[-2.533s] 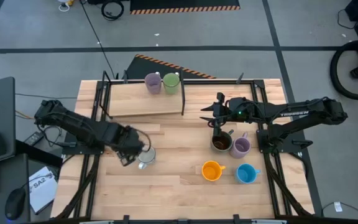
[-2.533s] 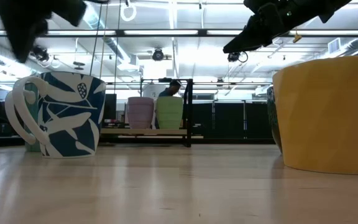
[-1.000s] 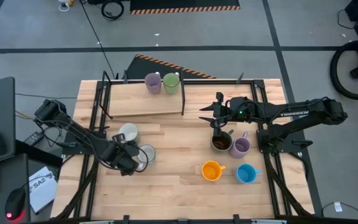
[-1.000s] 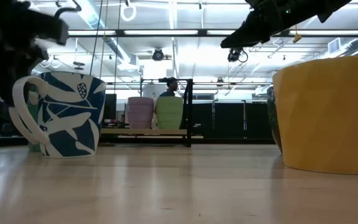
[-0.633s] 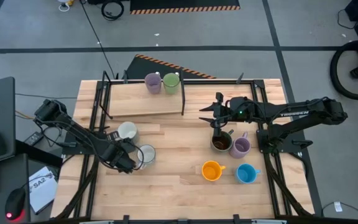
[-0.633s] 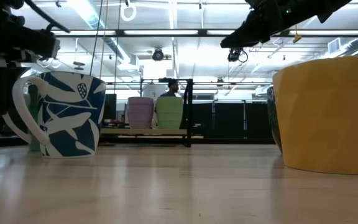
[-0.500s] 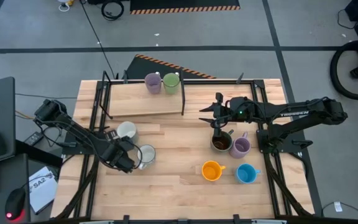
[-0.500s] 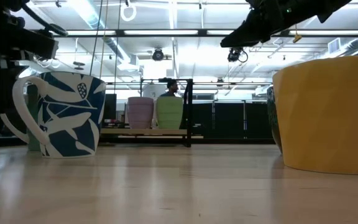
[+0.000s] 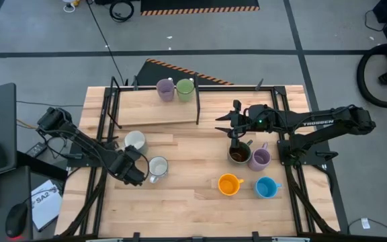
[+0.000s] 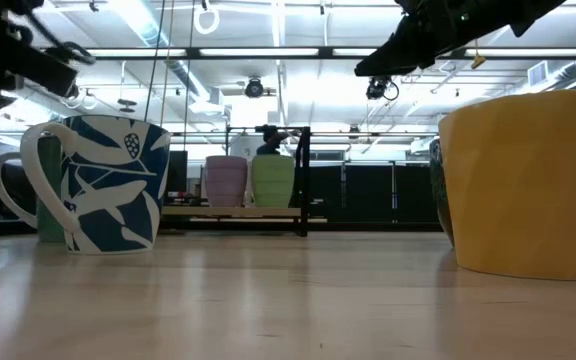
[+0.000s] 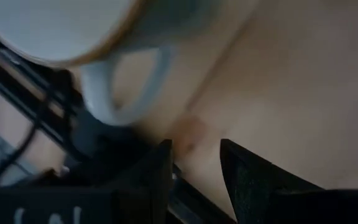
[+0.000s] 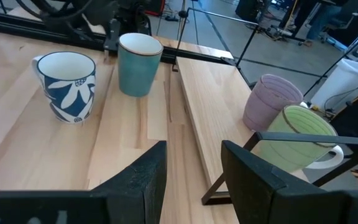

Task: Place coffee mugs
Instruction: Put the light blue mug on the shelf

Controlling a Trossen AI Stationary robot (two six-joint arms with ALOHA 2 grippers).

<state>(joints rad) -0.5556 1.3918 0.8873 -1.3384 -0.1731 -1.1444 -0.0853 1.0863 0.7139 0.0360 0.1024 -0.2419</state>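
Dark left pincer [image 9: 140, 172] sits low beside the patterned white mug [image 9: 157, 167], fingers parted and empty. Right pincer [image 9: 236, 136] hangs narrowly parted above the brown mug [image 9: 239, 155], partly hiding its rim. Orange mug [image 10: 528, 180] is cut off at the low view's right edge.

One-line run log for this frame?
left claw: open, beside white mug | right claw: open, over brown mug | shelf: lilac, green

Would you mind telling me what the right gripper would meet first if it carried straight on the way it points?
Most likely the bare table top beside the raised board, though depth is hard to judge. The right gripper, open, points at no mug.
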